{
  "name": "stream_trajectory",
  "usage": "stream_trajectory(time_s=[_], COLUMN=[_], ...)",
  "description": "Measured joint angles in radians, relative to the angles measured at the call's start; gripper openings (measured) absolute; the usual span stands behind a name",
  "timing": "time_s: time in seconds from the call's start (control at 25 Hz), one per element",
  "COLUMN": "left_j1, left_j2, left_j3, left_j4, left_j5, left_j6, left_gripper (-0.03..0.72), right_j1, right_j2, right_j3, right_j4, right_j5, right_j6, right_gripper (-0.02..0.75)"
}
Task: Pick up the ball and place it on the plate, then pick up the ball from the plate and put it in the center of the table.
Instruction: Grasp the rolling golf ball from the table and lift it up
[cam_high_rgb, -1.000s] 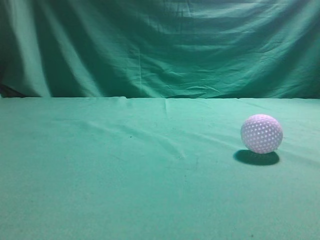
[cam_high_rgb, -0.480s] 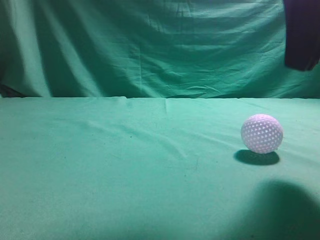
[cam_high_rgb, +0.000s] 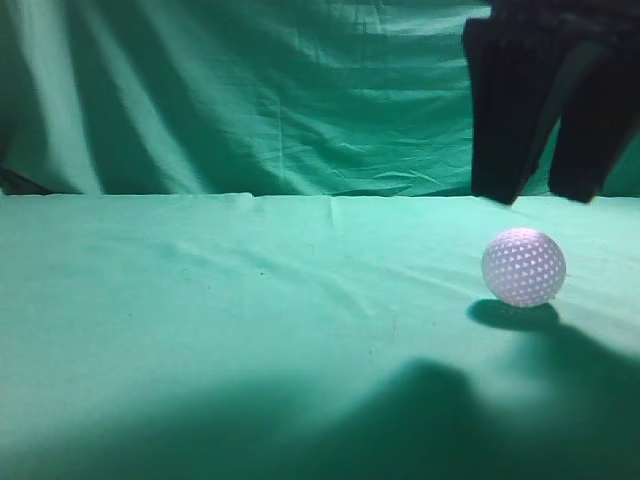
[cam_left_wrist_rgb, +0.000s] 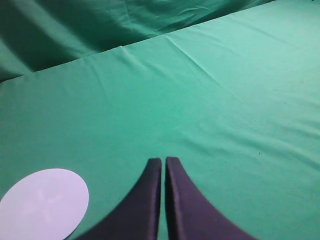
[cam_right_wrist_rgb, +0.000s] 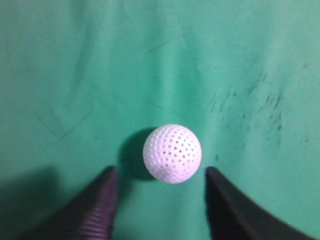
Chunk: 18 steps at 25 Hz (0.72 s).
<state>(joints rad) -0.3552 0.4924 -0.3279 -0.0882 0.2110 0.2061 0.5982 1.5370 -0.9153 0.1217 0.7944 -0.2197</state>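
The white dimpled ball (cam_high_rgb: 523, 266) rests on the teal-green table (cam_high_rgb: 250, 300) at the right. My right gripper (cam_high_rgb: 540, 195) hangs open just above it, its two dark fingers apart. In the right wrist view the ball (cam_right_wrist_rgb: 172, 153) lies just ahead of the open fingers (cam_right_wrist_rgb: 161, 172), not touched by them. My left gripper (cam_left_wrist_rgb: 163, 161) is shut and empty over bare cloth. The white round plate (cam_left_wrist_rgb: 44, 204) lies flat at the lower left of the left wrist view. The left gripper and the plate are out of the exterior view.
A darker green draped cloth backdrop (cam_high_rgb: 250, 90) hangs behind the table's far edge. The cloth near the ball has dark scuff marks (cam_right_wrist_rgb: 255, 105) and slight wrinkles.
My right gripper has come down from the top right of the exterior view to just above the ball, and its shadow has spread over the front cloth. The ball has not moved.
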Motion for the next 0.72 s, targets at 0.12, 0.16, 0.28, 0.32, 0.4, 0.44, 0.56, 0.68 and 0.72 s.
stream_trajectory(time_s=[0.12, 0.16, 0.28, 0.32, 0.4, 0.44, 0.56, 0.68, 0.72], left_j1=[0.0, 0.0, 0.0, 0.0, 0.0, 0.0, 0.0, 0.0, 0.0], left_j2=[0.0, 0.0, 0.0, 0.0, 0.0, 0.0, 0.0, 0.0, 0.0], left_j3=[0.0, 0.0, 0.0, 0.0, 0.0, 0.0, 0.0, 0.0, 0.0], left_j4=[0.0, 0.0, 0.0, 0.0, 0.0, 0.0, 0.0, 0.0, 0.0], left_j5=[0.0, 0.0, 0.0, 0.0, 0.0, 0.0, -0.002, -0.002, -0.002], left_j6=[0.0, 0.0, 0.0, 0.0, 0.0, 0.0, 0.0, 0.0, 0.0], left_gripper=[0.0, 0.0, 0.0, 0.0, 0.0, 0.0, 0.0, 0.0, 0.0], right_j1=[0.0, 0.0, 0.0, 0.0, 0.0, 0.0, 0.0, 0.0, 0.0], right_j2=[0.042, 0.055, 0.084, 0.094, 0.111, 0.119, 0.137, 0.165, 0.172], right_j3=[-0.002, -0.002, -0.002, -0.002, -0.002, -0.002, -0.002, -0.002, -0.002], right_j4=[0.0, -0.002, -0.006, -0.006, -0.006, -0.006, -0.006, -0.008, -0.008], right_j5=[-0.008, -0.013, -0.051, -0.061, -0.075, -0.077, -0.086, -0.095, -0.095], right_j6=[-0.008, -0.008, -0.009, -0.009, -0.009, -0.009, -0.009, -0.01, -0.01], right_gripper=[0.56, 0.547, 0.547, 0.547, 0.547, 0.547, 0.547, 0.547, 0.494])
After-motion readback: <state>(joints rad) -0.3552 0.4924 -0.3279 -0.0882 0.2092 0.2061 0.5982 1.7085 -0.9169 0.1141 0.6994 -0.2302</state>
